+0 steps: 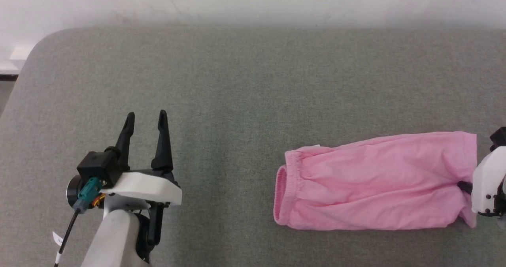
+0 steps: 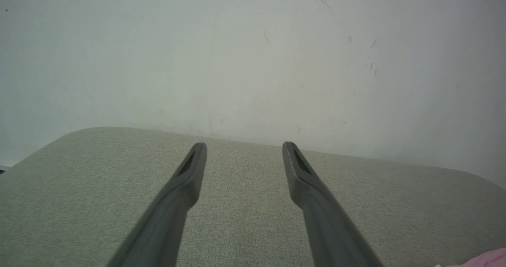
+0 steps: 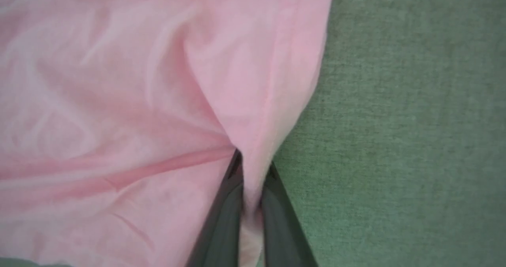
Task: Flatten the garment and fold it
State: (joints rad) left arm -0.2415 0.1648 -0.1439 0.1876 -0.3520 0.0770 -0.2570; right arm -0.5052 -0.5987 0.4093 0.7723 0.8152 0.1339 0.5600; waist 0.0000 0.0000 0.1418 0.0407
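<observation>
Head camera overhead, wrist cameras low, table [image 1: 237,81] shared

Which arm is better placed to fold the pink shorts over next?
Right. The right hand is shut on the shorts at their leg end; the left hand is open, well away.

The left gripper [image 1: 146,113] has black tapered fingers [image 1: 162,140], white housing [image 1: 146,186], teal connector [image 1: 90,190], black cable [image 1: 68,231].

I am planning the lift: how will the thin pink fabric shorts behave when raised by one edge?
Probably floppy: the thin pink fabric shorts crease where the right gripper pinches them. Likely light, being so thin. They may drag on the grey cloth surface.
</observation>
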